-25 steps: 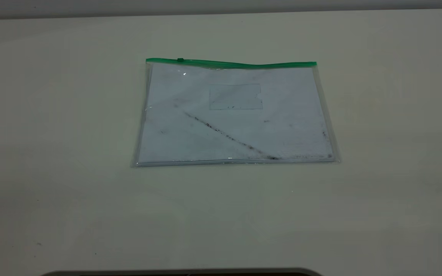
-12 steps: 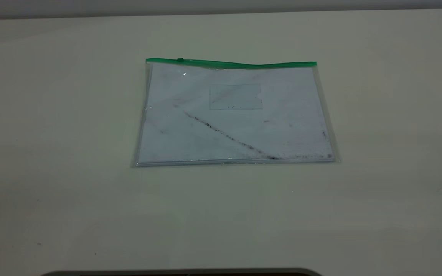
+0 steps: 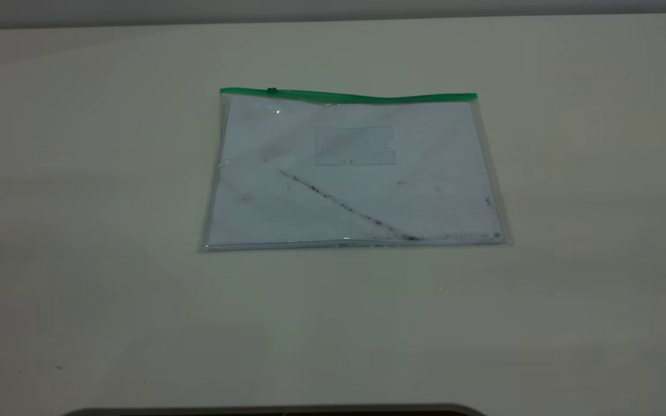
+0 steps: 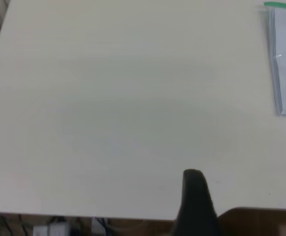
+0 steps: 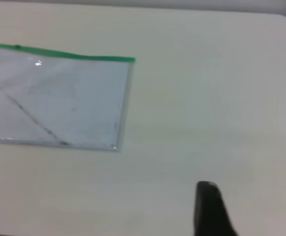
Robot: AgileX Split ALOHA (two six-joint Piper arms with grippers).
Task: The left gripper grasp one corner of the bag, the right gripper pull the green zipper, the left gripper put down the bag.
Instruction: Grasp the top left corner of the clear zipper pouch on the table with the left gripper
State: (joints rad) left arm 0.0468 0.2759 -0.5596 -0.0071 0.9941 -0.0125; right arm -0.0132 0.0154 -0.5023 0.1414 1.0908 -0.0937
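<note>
The bag [image 3: 350, 173], a clear pouch with white paper and a dark diagonal streak, lies flat on the table's middle. Its green zipper [image 3: 347, 96] runs along the far edge, with the slider tab [image 3: 272, 90] near the left end. The corner of the bag [image 3: 221, 91] is the far left one. Neither gripper appears in the exterior view. The left gripper [image 4: 248, 189] hovers open over bare table, far from the bag's corner [image 4: 268, 6]; only one finger [image 4: 194, 196] shows. The right gripper [image 5: 253, 201] is open, well off the bag [image 5: 59, 98].
The cream table [image 3: 78, 260] stretches wide on every side of the pouch. A dark curved edge [image 3: 275, 411] lies along the near side. In the left wrist view the table's edge [image 4: 84, 215] shows, with cables [image 4: 49, 228] below it.
</note>
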